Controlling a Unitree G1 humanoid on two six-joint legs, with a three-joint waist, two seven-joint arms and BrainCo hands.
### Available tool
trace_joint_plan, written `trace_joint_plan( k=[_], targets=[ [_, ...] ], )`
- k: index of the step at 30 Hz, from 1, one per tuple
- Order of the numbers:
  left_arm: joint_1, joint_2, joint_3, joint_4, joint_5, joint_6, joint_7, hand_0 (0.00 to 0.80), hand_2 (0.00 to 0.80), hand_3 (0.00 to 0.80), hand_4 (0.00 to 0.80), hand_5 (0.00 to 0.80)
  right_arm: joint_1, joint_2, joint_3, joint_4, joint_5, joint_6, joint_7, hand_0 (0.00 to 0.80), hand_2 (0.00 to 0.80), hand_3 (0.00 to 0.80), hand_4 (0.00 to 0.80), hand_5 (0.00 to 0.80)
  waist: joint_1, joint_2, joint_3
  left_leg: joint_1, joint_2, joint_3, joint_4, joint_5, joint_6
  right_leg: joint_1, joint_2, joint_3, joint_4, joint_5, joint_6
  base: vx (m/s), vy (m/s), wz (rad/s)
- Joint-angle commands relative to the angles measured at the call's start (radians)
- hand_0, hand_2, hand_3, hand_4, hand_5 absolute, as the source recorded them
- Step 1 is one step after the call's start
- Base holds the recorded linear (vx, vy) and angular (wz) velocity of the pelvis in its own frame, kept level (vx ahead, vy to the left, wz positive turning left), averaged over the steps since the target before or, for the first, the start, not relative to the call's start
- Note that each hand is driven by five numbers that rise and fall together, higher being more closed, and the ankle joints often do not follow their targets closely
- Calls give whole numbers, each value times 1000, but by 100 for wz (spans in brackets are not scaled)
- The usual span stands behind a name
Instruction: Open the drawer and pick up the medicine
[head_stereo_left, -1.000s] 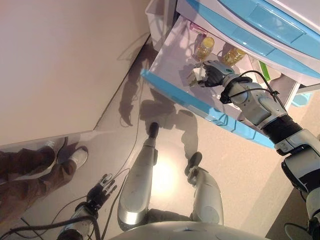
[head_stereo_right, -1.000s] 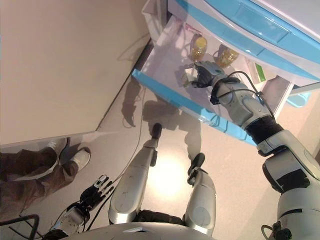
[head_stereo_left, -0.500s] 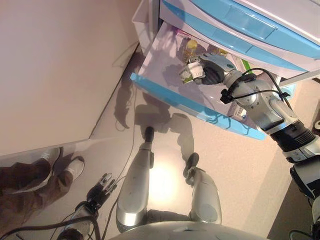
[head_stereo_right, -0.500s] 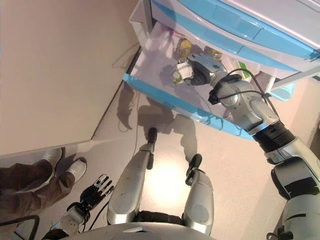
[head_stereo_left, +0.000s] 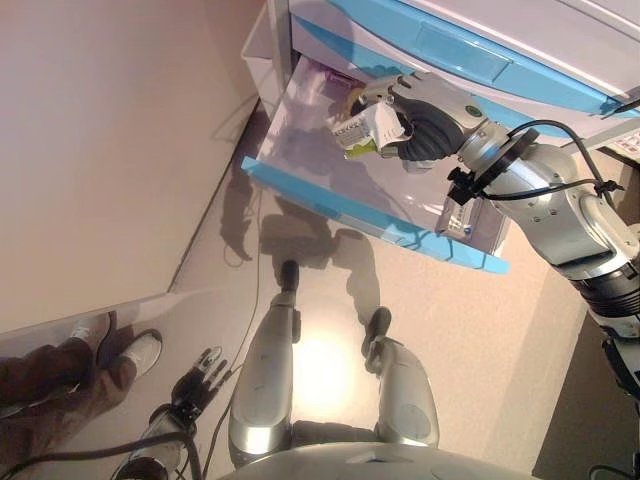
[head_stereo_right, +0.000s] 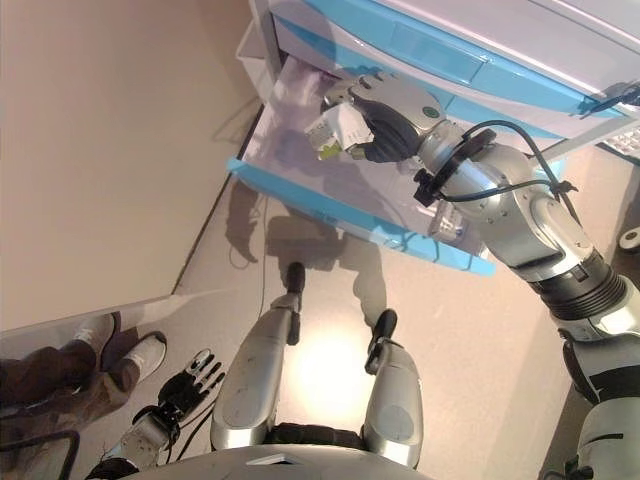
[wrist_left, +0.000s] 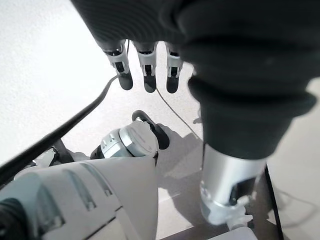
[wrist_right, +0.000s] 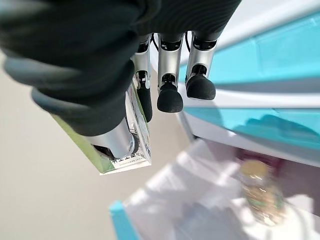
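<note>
My right hand is raised over the open drawer, a white tray with a blue front. It is shut on a small white and green medicine box. In the right wrist view the box is pinched between the thumb and one finger, while the other fingers are curled beside it. A bottle with yellow contents stands in the drawer beneath. My left hand hangs low near the floor, its fingers straight and holding nothing.
Above the open drawer the cabinet has more shut blue-fronted drawers. A small packet leans in the drawer's right corner. A person's shoes stand on the floor at lower left. A beige wall runs along the left.
My right hand has lifted the medicine box up out of the drawer and away from the bottles. The camera has also shifted. The left hand has stayed where it was.
</note>
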Motion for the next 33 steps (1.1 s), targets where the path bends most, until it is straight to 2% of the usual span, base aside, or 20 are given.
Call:
trace_joint_plan(
  k=[1, 15, 28, 33],
  targets=[
    [64, -13, 25, 39, 30, -15, -4, 0, 0, 0, 0, 0, 13, -16, -61, -84, 70, -50, -3, 800, 800, 800, 800, 800, 20, -5, -104, 142, -12, 24, -51, -152, 29, -66, 22, 12, 32, 171, 1, 0, 0, 0],
    [86, -29, 44, 76, 52, -29, 14, 0, 0, 0, 0, 0, 51, -22, -151, -182, 195, -32, -45, 800, 800, 800, 800, 800, 16, -24, -172, 204, -12, 26, -89, -154, 21, -2, 18, 7, -4, 159, 10, 37, -12, -1],
    [117, -42, 69, 132, 77, -37, 18, 0, 0, 0, 0, 0, 77, -47, -241, -137, 228, 21, -176, 800, 800, 800, 800, 800, 14, -33, -240, 271, -8, 21, -129, -158, 16, 61, 17, 3, -36, 153, 16, 61, -9, -2],
    [126, -42, 81, 154, 77, -36, 26, 0, 0, 0, 0, 0, 65, -53, -258, -56, 256, 51, -244, 800, 800, 800, 800, 800, 17, -33, -269, 288, -9, 14, -138, -160, 14, 82, 15, -1, -48, 149, 17, 53, -3, 2]
  ],
)
